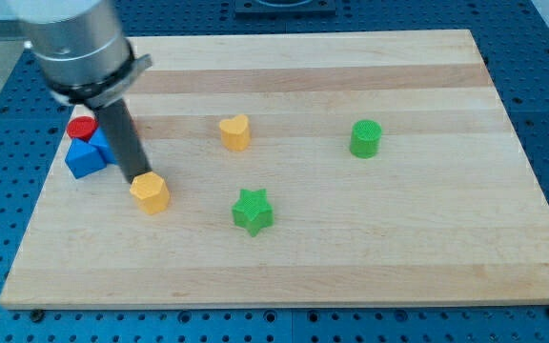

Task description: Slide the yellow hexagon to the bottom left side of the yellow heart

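Wooden board (284, 248) on a blue perforated bench; the arm carries no pincer, only a dark rod whose tip (137, 179) touches the yellow hexagon (150, 191) at its 11 o'clock edge. Hexagon lies at about 8 o'clock of the yellow heart (235, 131), well apart. Red block (82, 128) and blue blocks (87, 155) cluster at 10 o'clock of the hexagon; green star (253, 211) at its 3 o'clock, green cylinder (366, 138) farther right.

No readable text, labels, brands, numbers or signs in camera view. Tabletop (351, 238) bare wood, unmarked. Blocks carried no print. Arm housing showed no legible marking.
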Robot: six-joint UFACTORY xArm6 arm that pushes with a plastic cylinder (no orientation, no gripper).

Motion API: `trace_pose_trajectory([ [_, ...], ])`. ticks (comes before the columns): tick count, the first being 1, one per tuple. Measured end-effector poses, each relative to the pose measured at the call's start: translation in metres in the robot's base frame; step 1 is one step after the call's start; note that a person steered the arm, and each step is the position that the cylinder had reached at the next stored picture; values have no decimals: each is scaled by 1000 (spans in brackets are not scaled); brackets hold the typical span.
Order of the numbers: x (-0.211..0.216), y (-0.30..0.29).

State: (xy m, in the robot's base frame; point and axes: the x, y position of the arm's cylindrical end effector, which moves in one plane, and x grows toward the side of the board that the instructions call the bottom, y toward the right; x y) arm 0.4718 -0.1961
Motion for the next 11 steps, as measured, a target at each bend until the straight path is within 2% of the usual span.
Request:
trace_pose_trajectory([
  [1,41,-17],
  [2,75,1],
  [4,4,29],
  [5,-8,72],
  [7,20,52],
  [9,20,109],
  [11,3,116],
])
